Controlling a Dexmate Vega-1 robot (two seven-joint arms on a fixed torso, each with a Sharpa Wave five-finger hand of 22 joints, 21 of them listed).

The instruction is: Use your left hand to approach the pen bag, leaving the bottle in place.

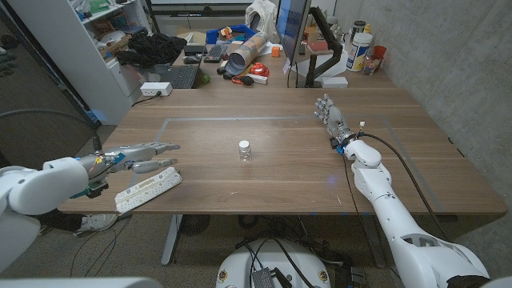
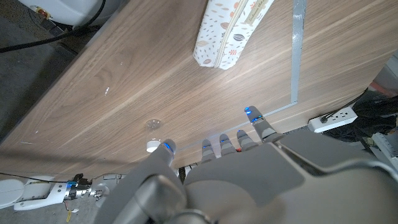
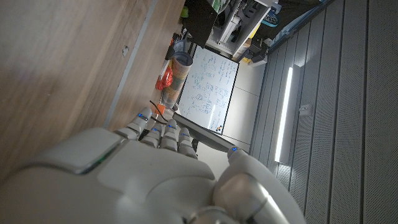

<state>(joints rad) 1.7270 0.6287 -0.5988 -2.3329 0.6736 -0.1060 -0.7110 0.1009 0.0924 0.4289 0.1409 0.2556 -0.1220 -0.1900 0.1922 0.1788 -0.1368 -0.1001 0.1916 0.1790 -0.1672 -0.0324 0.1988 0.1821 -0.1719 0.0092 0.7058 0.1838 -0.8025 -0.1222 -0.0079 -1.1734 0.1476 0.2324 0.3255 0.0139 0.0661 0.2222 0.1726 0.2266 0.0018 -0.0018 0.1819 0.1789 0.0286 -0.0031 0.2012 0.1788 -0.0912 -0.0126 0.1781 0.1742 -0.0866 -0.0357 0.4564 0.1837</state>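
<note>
I am holding my left hand (image 1: 138,154) above the surface's (image 1: 280,172) near left edge, fingers spread wide and holding nothing. The bag (image 1: 149,190) is lying just beside it, toward seven o'clock from the fingertips and a little nearer to me, not touching. Its long axis is running from eight o'clock to two o'clock. This hand is by far the nearer one. The bottle (image 1: 245,150) is standing upright at three o'clock from my left hand, well apart. My right hand (image 1: 332,120) is waiting farther off, fingers apart and empty.
</note>
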